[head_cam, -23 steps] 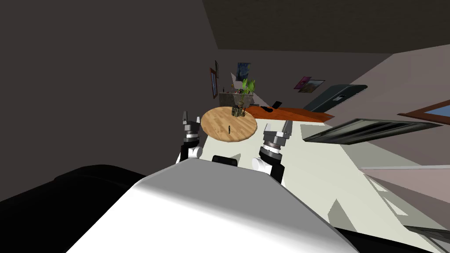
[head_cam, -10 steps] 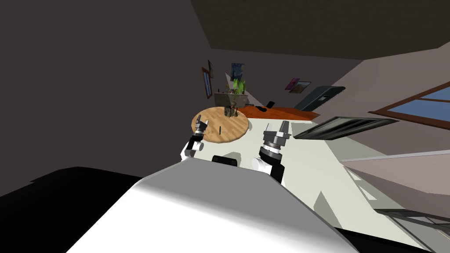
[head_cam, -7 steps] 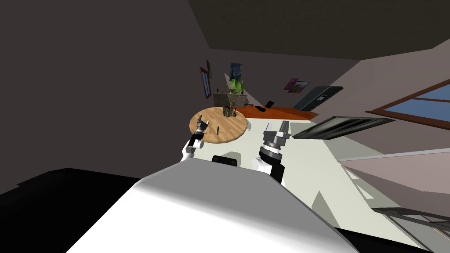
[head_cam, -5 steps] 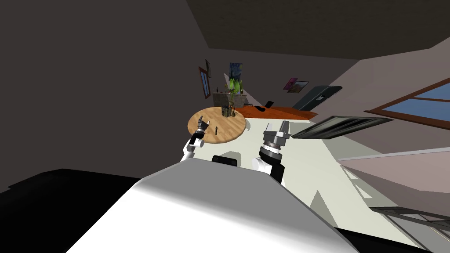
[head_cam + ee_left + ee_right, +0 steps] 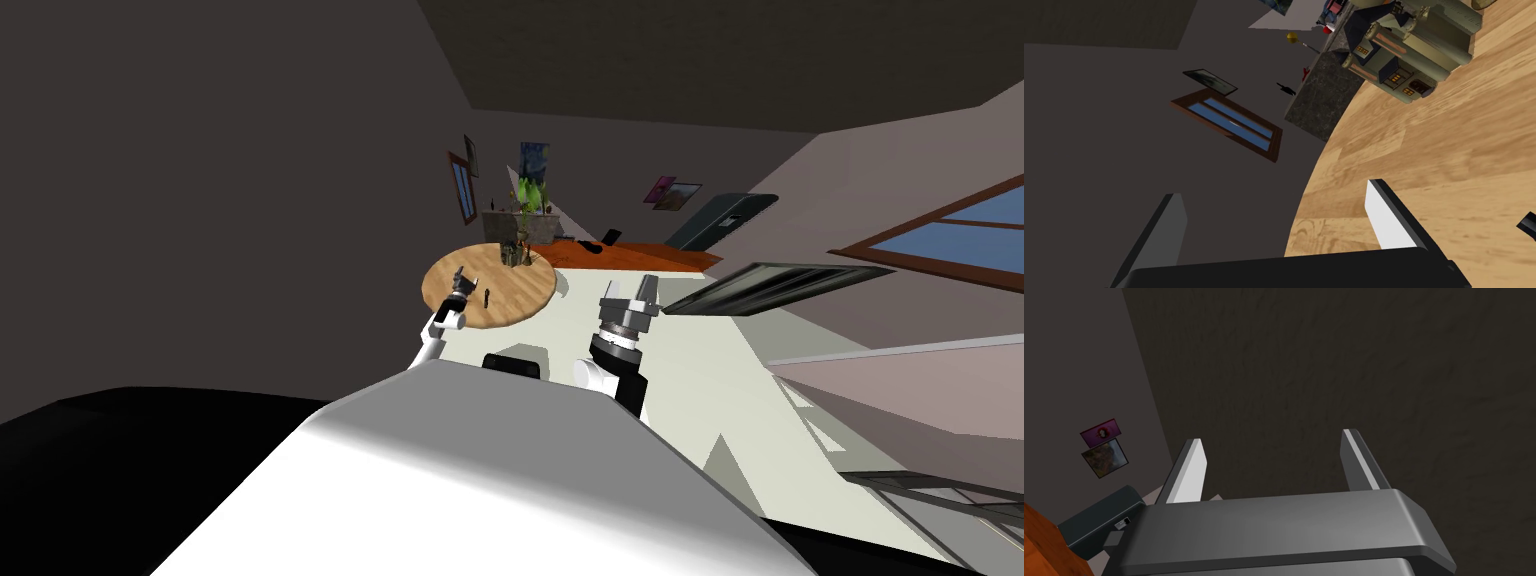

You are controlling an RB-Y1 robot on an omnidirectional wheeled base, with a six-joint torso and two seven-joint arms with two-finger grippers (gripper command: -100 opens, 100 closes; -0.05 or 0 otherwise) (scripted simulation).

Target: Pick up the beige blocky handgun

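Note:
A round wooden table (image 5: pixel 520 295) stands ahead of me. On it lies a small dark, slim object (image 5: pixel 487 297), the only gun-like thing here; it looks black rather than beige. My left gripper (image 5: pixel 462 280) reaches over the table's near left part, just left of that object, and is open. In the left wrist view its fingers (image 5: pixel 1274 190) straddle the table's edge (image 5: pixel 1324 165) with nothing between them, and a black tip (image 5: pixel 1526 225) pokes in beside the right finger. My right gripper (image 5: pixel 630 290) is held up near my chest, open and empty (image 5: pixel 1271 438).
A small model house (image 5: pixel 1409 55) with a green plant (image 5: pixel 530 195) stands on the table's far side. Behind the table is a grey stone counter (image 5: pixel 497 224), to the right an orange surface (image 5: pixel 650 258) and a dark cabinet (image 5: pixel 722 218). A black area (image 5: pixel 120 440) lies at lower left.
My left arm has stretched forward, from beside the table to over its near left part. My view has shifted a little. The right arm has not moved.

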